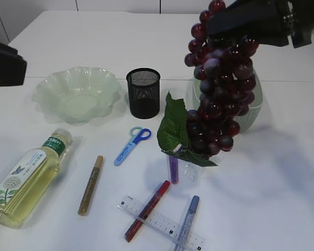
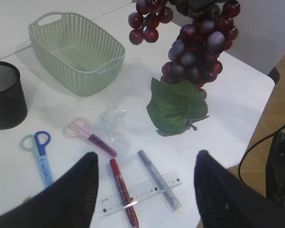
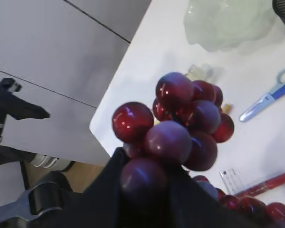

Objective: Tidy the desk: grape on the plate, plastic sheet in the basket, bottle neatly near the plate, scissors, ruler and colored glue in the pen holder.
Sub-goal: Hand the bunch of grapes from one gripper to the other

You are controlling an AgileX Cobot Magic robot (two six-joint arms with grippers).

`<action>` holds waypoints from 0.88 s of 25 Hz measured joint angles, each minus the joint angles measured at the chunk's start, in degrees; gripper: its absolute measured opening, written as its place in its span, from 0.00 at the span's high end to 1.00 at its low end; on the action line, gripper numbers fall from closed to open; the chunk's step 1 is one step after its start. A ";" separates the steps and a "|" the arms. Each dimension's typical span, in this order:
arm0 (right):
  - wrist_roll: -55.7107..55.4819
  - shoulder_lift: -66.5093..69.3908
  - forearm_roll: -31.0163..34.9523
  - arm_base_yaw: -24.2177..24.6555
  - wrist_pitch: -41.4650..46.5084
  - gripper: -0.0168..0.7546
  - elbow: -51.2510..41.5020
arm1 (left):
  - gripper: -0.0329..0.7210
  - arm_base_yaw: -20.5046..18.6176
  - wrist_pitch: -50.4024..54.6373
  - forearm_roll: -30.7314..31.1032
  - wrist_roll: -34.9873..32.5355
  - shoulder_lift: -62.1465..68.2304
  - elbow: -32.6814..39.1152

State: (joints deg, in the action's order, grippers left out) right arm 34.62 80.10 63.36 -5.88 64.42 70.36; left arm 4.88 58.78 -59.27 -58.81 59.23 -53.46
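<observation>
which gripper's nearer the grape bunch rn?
Right. The right gripper grips the grape bunch at its top, lifted off the table; the left gripper hovers open, apart, off to the left.

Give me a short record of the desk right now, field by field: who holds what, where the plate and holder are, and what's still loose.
right tool: shut on grape bunch, lifted off the table
left tool: open, holding nothing
plate: far left, holding nothing
pen holder: right of the plate
basket: behind the hanging grapes
loose items: bottle, blue scissors, ruler, plastic sheet
</observation>
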 joint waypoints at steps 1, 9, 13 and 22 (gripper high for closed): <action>0.59 0.00 1.24 0.00 0.25 0.78 0.00 | 0.34 0.00 -0.03 -1.15 -1.53 0.97 0.00; 4.79 0.00 10.07 0.00 2.78 0.78 0.00 | 0.24 6.85 -3.14 -9.95 -13.06 8.12 0.00; 6.09 0.00 11.58 0.00 4.19 0.78 0.00 | 0.23 10.62 -4.96 -15.65 -19.14 11.78 0.00; 8.78 0.00 11.58 0.00 4.63 0.78 0.00 | 0.22 16.46 -6.28 -27.40 -28.64 17.88 0.00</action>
State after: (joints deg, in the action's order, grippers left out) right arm 43.40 80.10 74.93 -5.88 69.05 70.36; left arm 21.35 52.51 -86.67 -87.45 77.11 -53.46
